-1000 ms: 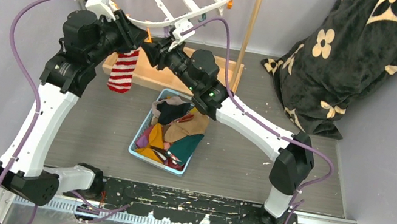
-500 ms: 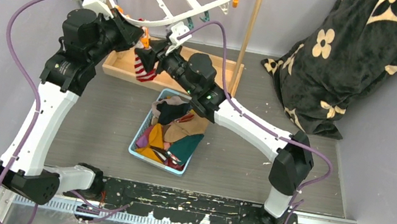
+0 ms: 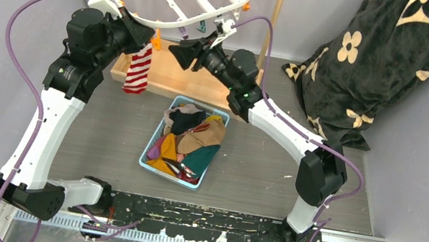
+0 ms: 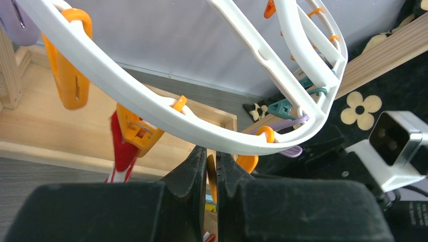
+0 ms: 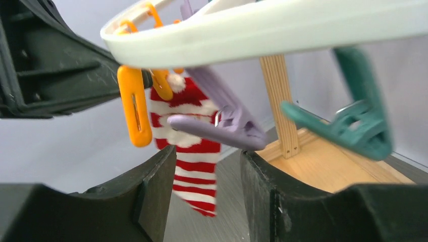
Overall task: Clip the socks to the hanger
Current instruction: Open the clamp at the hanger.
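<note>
The red-and-white striped sock [image 3: 138, 71] hangs from an orange clip [image 4: 136, 131] on the near rim of the hanger [image 4: 151, 108]. The other socks [image 3: 188, 140] lie heaped in the blue basket [image 3: 144, 155] on the worktop below. By that count, 1 sock is up and the heap is untouched.

The left pincer [image 4: 211, 151] sits just under the rim beside that clip, its 2 fingers pressed nearly together. The right pincer [image 5: 207, 161] is spread wide and holds nothing. A purple clip [image 5: 222, 126] dangles just above its gap and a teal clip [image 5: 363, 126] is off to the side.

The hanger hangs tilted, so it probably swings freely. If either arm brushes the rim or a clip as it pulls away, the jolt could shake the sock loose. Lifting the right pincer straight up would likely snag the purple clip.

How much cloth the orange clip bites is not visible. A thin orange sliver shows in the left pincer's slit, and I cannot tell whether it is pinched there or lies behind. The far side of the hanger and whatever suspends it are cut off at the top of the overhead view.
</note>
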### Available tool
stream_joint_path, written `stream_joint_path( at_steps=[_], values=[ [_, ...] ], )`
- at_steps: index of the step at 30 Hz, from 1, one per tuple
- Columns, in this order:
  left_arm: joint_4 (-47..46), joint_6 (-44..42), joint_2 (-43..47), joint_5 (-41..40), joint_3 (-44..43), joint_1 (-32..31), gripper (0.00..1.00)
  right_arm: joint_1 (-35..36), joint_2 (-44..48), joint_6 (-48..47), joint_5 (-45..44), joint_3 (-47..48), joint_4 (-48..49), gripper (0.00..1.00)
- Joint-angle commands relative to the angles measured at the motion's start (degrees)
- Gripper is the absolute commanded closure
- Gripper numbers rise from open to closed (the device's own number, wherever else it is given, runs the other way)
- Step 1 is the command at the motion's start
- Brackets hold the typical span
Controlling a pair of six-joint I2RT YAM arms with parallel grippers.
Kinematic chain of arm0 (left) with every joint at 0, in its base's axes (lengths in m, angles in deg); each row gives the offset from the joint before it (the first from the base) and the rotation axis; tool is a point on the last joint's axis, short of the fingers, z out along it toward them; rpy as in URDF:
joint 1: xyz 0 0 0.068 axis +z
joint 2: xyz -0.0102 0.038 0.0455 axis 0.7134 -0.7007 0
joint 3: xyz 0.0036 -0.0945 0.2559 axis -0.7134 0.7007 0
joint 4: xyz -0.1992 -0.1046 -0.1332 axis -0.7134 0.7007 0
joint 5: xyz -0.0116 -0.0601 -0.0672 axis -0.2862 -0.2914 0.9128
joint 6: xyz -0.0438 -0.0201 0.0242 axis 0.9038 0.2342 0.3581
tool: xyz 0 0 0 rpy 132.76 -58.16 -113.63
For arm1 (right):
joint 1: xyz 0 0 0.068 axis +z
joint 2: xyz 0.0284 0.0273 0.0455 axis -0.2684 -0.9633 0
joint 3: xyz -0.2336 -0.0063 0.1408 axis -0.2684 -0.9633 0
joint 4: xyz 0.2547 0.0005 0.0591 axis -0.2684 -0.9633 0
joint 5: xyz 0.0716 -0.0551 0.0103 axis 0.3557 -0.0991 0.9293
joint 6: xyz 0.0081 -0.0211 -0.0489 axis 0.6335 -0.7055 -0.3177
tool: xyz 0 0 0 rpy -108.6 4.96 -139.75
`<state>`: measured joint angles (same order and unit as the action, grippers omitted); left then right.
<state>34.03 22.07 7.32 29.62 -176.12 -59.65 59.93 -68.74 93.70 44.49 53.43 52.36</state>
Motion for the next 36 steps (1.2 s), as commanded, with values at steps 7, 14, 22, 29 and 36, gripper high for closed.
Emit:
stream_joint_path(
  at_steps=[7, 14, 22, 29, 36],
  values=[
    [-2.75, -0.68, 0.41, -0.12, -2.82, 0.07, 0.93, -0.92, -0.01, 10.54, 16.12, 7.34, 4.75, 0.47],
    [-2.86, -0.94, 0.50, -0.12, -2.64, 0.04, 0.93, -0.15, -1.87, 11.48, 16.21, 8.56, 5.26, 0.49],
    [-2.77, -1.01, 0.75, -0.09, -2.73, 0.07, 0.93, 0.98, -4.29, 10.28, 14.37, 12.24, 3.01, 0.54],
    [-2.72, -1.12, 0.77, -0.08, -2.60, 0.06, 0.93, 1.58, -5.24, 9.69, 14.39, 14.54, 1.35, 0.60],
    [-2.74, -0.77, 0.53, 0.24, -2.86, 0.07, 0.93, 2.22, -6.31, 9.04, 14.15, 16.17, -0.16, 0.61]
  ],
)
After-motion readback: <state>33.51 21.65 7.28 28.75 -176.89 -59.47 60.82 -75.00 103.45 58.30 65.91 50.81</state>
